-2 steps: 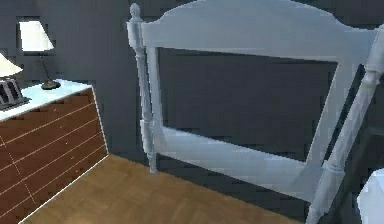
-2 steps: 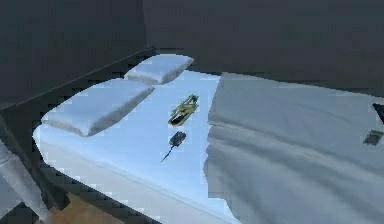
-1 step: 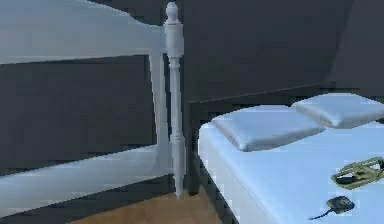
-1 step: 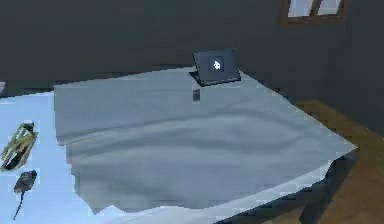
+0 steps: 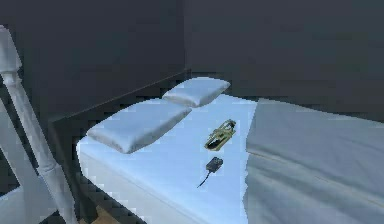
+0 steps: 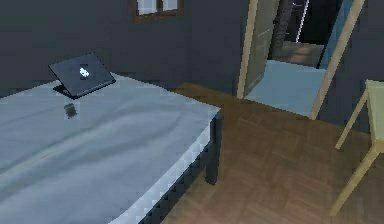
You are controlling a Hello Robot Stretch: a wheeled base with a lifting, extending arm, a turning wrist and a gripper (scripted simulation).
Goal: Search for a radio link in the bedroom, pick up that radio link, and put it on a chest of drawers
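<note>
A bed point(image 5: 170, 175) with a pale blue sheet stands ahead in the forward view. On the sheet lies a small dark device with a thin cord point(image 5: 212, 167), and just beyond it a yellowish flat object with dark markings point(image 5: 221, 133). Neither can be told for certain as a radio link. In the arm side view the bed's grey cover point(image 6: 110, 140) spreads across the left, with an open dark laptop point(image 6: 83, 75) and a small dark rectangular thing point(image 6: 70, 110) lying on it.
Two pillows point(image 5: 150, 115) lie at the head of the bed, a grey blanket point(image 5: 320, 160) on its right half. A white post point(image 5: 25, 140) rises at the forward view's left. An open doorway point(image 6: 295, 50), wooden floor point(image 6: 280, 160) and a pale chair point(image 6: 365, 140) show in the arm side view.
</note>
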